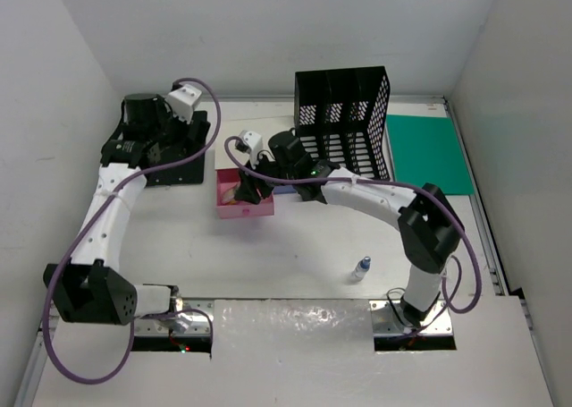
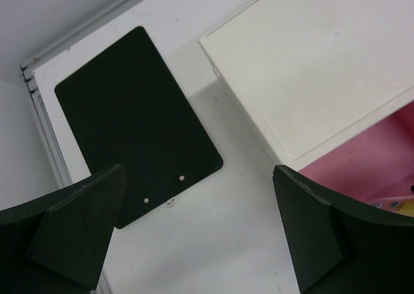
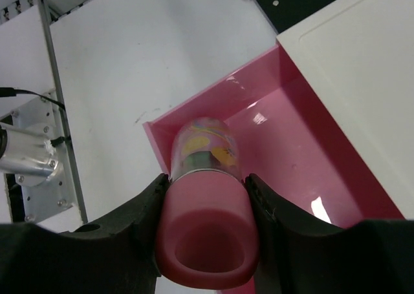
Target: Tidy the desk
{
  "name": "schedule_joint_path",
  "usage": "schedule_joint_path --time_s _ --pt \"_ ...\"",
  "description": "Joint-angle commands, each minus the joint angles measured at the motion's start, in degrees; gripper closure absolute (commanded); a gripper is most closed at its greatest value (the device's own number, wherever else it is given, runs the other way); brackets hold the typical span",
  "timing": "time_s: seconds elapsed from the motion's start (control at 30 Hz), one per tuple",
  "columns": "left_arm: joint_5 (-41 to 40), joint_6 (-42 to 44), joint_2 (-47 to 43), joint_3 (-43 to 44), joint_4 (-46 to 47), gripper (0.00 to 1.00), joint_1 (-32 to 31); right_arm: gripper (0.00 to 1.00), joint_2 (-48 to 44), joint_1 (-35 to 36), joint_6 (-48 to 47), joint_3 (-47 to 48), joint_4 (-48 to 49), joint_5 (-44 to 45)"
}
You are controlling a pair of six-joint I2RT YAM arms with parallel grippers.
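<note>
The white desk (image 1: 295,246) carries a small white-topped box (image 2: 310,68) whose pink drawer (image 1: 255,208) is pulled open. My right gripper (image 3: 207,197) is shut on a small clear container with a pink cap and a colourful label (image 3: 206,232), and holds it over the near corner of the open pink drawer (image 3: 291,152). In the top view the right gripper (image 1: 248,190) sits at the drawer. My left gripper (image 2: 200,197) is open and empty above bare desk, between a black pad (image 2: 136,119) and the white-topped box. In the top view it (image 1: 183,148) is at the back left.
A black mesh file organiser (image 1: 344,121) stands at the back centre, with a green mat (image 1: 429,152) to its right. A small bottle with a blue cap (image 1: 360,268) lies on the desk near the right arm's base. The black pad (image 1: 174,170) lies at the back left.
</note>
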Motion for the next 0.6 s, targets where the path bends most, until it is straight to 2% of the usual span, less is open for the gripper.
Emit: schedule_joint_path --time_s 0.0,0.2,0.27,0.37,0.4,0.43,0.53,0.57 --pt "-1.8 -2.6 3.0 -0.6 4.1 0.04 0.4 1.0 0.7 -0.6 0.7 3.9 7.3 -3.8" --pt "-1.9 -2.8 4.4 -0.8 4.8 0.04 0.4 0.97 3.7 -2.5 1.8 0.5 14.6 -6.9" --pt "-2.0 -2.7 4.4 -0.8 4.8 0.04 0.4 0.88 4.4 -3.1 1.1 -0.2 14.5 -7.4" --pt "-2.0 -2.4 4.4 -0.8 4.8 0.04 0.4 0.67 4.4 -3.4 -2.9 0.6 8.2 -5.6" --pt "-2.0 -2.4 4.4 -0.8 4.9 0.04 0.4 0.59 4.0 -3.5 -3.9 0.8 6.8 -5.2" --pt "-1.9 -2.4 4.4 -0.9 5.2 0.04 0.4 0.41 3.6 -3.4 -5.8 0.8 4.2 -4.6" --pt "-1.3 -2.5 4.8 -0.8 5.5 0.04 0.4 0.33 0.9 -3.5 -8.9 0.8 0.0 -2.6" --pt "-1.1 -2.7 5.2 -0.8 5.5 0.04 0.4 0.27 0.1 -3.4 -9.7 0.7 -0.8 -1.0"
